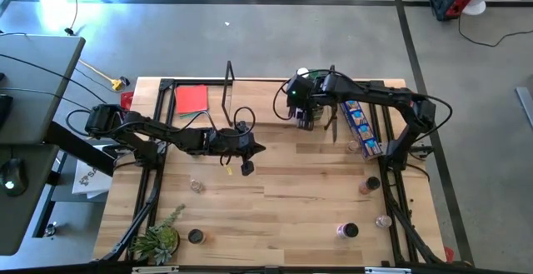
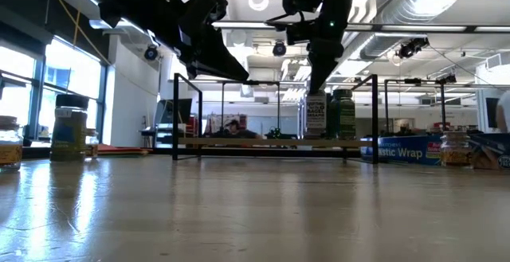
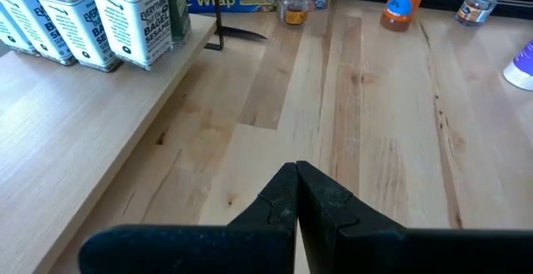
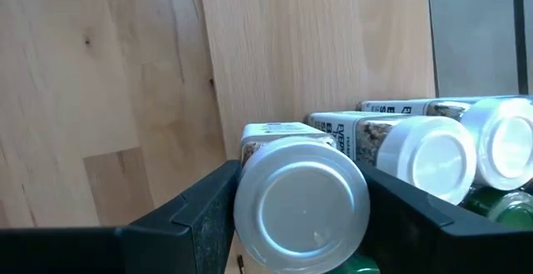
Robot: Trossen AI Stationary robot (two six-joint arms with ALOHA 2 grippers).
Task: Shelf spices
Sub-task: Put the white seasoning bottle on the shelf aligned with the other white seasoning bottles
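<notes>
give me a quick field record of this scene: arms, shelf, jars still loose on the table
right gripper: over the shelf, jaws either side of a white-capped jar; grip or release unclear
left gripper: jaws shut, empty, above mid table
shelf: jars standing in a row at one end
loose jars: several near the table's right edge, two at front left
blue box: lying at the right, beside the shelf
plant: front left corner
</notes>
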